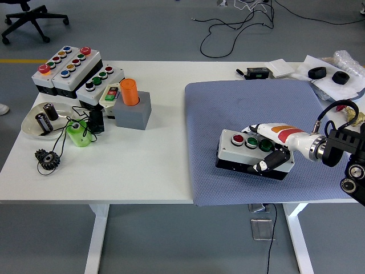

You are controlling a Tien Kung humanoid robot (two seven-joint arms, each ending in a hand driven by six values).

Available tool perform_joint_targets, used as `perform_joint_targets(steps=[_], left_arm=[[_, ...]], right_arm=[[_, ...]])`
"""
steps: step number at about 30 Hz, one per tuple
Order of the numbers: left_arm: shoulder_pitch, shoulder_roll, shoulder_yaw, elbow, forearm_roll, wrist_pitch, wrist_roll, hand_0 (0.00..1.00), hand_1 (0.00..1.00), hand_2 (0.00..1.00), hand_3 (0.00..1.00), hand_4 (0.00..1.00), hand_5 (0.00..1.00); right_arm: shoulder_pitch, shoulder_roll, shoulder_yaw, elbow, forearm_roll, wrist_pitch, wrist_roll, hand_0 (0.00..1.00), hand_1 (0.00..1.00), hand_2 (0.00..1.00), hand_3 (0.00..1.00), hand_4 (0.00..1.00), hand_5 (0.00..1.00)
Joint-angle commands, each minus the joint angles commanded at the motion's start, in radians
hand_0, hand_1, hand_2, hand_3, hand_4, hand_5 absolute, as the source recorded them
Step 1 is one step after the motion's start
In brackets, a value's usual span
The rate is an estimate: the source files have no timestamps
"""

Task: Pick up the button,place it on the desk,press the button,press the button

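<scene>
A white button box [242, 149] with a black base and one red and two green buttons sits low over the grey mat [239, 114], near its front middle. My right hand [272, 147] comes in from the right edge and is shut on the box's right end, fingers over its top and thumb on its front side. I cannot tell if the box rests on the mat or hangs just above it. The left arm is not visible.
At the back left stand several more button boxes [68, 68], a grey block with an orange cylinder [131, 91], a glass dish [34, 123], a green part [77, 134] and a black gear [47, 158]. Small black and white items [325, 73] lie at the back right.
</scene>
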Motion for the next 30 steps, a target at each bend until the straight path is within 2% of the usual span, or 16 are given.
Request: perform_joint_targets(steps=[4, 9, 10, 11, 14, 15, 16, 22, 23, 28, 29, 30], left_arm=[[0.0, 0.0, 0.002, 0.0, -0.001, 0.0, 0.0, 0.611, 0.525, 0.504, 0.474, 0.287, 0.996], [0.0, 0.0, 0.002, -0.001, -0.002, 0.001, 0.0, 0.611, 0.525, 0.504, 0.474, 0.287, 0.996], [0.0, 0.0, 0.003, -0.001, -0.003, 0.001, 0.0, 0.611, 0.525, 0.504, 0.474, 0.287, 0.996], [0.001, 0.0, 0.004, -0.001, -0.003, 0.001, 0.0, 0.611, 0.525, 0.504, 0.474, 0.286, 0.995], [0.0, -0.001, 0.004, -0.001, -0.003, 0.003, -0.001, 0.611, 0.525, 0.504, 0.474, 0.286, 0.995], [0.0, -0.001, 0.003, -0.002, -0.002, 0.003, -0.001, 0.611, 0.525, 0.504, 0.474, 0.286, 0.995], [0.0, -0.001, 0.003, -0.002, -0.002, 0.003, -0.001, 0.611, 0.523, 0.504, 0.472, 0.286, 0.995], [0.0, -0.002, 0.011, -0.002, -0.008, 0.005, 0.0, 0.611, 0.523, 0.504, 0.472, 0.286, 0.995], [0.0, -0.002, 0.012, -0.003, -0.009, 0.005, 0.0, 0.611, 0.525, 0.504, 0.473, 0.286, 0.995], [0.001, -0.003, 0.013, -0.003, -0.009, 0.006, -0.001, 0.611, 0.525, 0.504, 0.473, 0.286, 0.995], [0.001, -0.003, 0.013, -0.003, -0.009, 0.006, -0.001, 0.611, 0.524, 0.504, 0.472, 0.285, 0.994], [0.002, -0.002, 0.012, -0.003, -0.008, 0.006, -0.001, 0.611, 0.524, 0.504, 0.472, 0.285, 0.994]], right_arm=[[0.036, 0.011, -0.046, -0.032, -0.038, -0.019, 0.043, 0.349, 0.225, 0.314, 0.403, 0.5, 0.002], [0.049, 0.031, -0.052, -0.091, -0.105, -0.041, 0.08, 0.349, 0.225, 0.314, 0.403, 0.5, 0.002], [0.053, 0.035, -0.057, -0.11, -0.117, -0.059, 0.101, 0.349, 0.225, 0.314, 0.403, 0.5, 0.002], [0.055, 0.036, -0.059, -0.123, -0.122, -0.071, 0.116, 0.363, 0.237, 0.33, 0.448, 0.47, 0.002], [0.054, 0.034, -0.062, -0.159, -0.117, -0.098, 0.166, 0.363, 0.237, 0.33, 0.448, 0.47, 0.002], [0.054, 0.033, -0.063, -0.166, -0.119, -0.105, 0.178, 0.363, 0.237, 0.33, 0.448, 0.47, 0.002], [0.054, 0.033, -0.064, -0.168, -0.12, -0.106, 0.182, 0.385, 0.239, 0.34, 0.453, 0.533, 0.002], [0.05, 0.034, -0.062, -0.192, -0.155, -0.139, 0.223, 0.385, 0.239, 0.34, 0.453, 0.533, 0.002], [0.05, 0.035, -0.061, -0.195, -0.165, -0.141, 0.228, 0.437, 0.328, 0.42, 0.499, 0.475, 0.002], [0.049, 0.041, -0.058, -0.216, -0.225, -0.139, 0.247, 0.437, 0.328, 0.42, 0.499, 0.475, 0.002], [0.05, 0.042, -0.06, -0.219, -0.236, -0.138, 0.249, 0.549, 0.496, 0.529, 0.569, 0.551, 0.002], [0.053, 0.042, -0.064, -0.221, -0.243, -0.134, 0.247, 0.549, 0.496, 0.529, 0.569, 0.551, 0.002]])
